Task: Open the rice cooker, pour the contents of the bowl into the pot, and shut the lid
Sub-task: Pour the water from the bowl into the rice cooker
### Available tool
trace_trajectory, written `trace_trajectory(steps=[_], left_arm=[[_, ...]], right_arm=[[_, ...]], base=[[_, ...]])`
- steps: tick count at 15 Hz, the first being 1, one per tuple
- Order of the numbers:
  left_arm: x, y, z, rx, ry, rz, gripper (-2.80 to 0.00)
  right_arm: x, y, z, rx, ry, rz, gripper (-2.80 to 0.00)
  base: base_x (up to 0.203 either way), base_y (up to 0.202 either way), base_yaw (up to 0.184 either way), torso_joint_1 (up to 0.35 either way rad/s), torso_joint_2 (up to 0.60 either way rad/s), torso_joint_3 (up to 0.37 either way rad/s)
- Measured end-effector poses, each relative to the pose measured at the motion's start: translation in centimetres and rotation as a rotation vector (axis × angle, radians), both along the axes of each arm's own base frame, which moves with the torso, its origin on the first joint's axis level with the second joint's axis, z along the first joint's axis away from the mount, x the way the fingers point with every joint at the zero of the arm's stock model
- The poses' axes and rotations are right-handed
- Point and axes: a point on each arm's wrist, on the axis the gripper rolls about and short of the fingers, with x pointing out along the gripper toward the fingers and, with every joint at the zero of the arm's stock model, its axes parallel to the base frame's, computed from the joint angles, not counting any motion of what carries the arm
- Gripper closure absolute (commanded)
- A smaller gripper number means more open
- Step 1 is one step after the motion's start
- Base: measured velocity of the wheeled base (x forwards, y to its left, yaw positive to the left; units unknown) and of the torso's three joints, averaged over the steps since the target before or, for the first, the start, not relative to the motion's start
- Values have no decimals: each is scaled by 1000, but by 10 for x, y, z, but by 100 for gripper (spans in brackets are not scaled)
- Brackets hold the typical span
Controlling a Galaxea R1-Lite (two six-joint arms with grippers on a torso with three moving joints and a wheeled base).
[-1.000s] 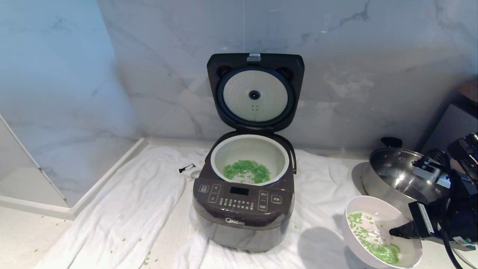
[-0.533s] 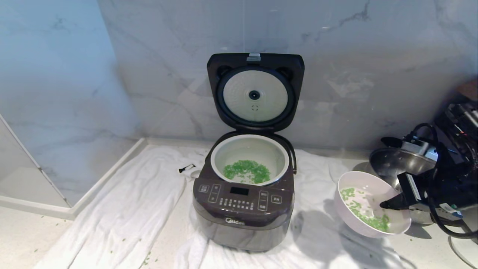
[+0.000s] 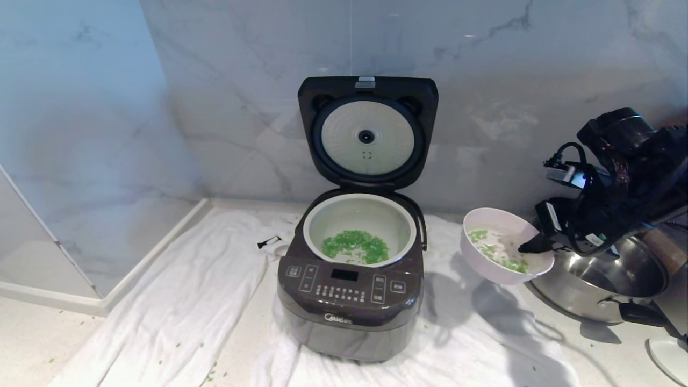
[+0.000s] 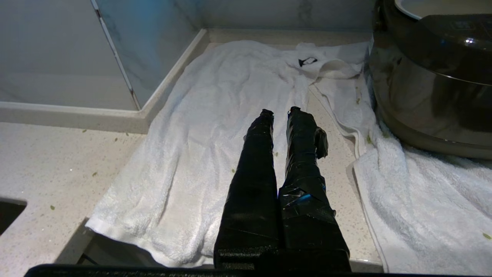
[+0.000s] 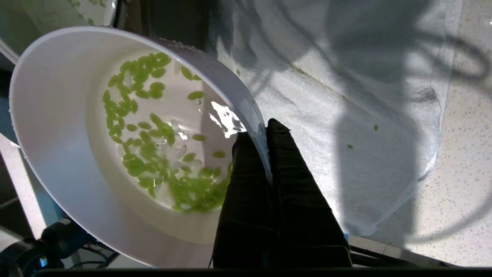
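Jaws of right gripper (image 5: 263,132) clamped on rim of white bowl (image 3: 502,252), airborne right of rice cooker (image 3: 349,279), tilted, mouth up-left; green bits inside. Lid (image 3: 368,131) upright, pot (image 3: 359,228) exposed. Left gripper (image 4: 280,112) jaws nearly together, idle above tabletop (image 4: 46,161).

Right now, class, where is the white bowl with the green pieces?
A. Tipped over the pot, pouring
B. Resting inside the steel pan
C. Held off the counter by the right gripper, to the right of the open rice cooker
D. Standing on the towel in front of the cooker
C: the right gripper pinches the rim of the bowl, which hangs above the towel beside the rice cooker, short of the pot.
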Motion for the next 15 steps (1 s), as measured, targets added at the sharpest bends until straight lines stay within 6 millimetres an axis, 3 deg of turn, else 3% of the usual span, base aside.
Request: trace_trajectory(steps=[7, 15], left_arm=[[0, 0, 0, -4, 0, -1, 0], [0, 0, 0, -7, 0, -1, 0]], right_arm=[[53, 20, -3, 19, 27, -8, 0], [94, 44, -18, 23, 48, -1, 0]], base=[[0, 0, 0, 0, 0, 0], [0, 0, 0, 0, 0, 0]])
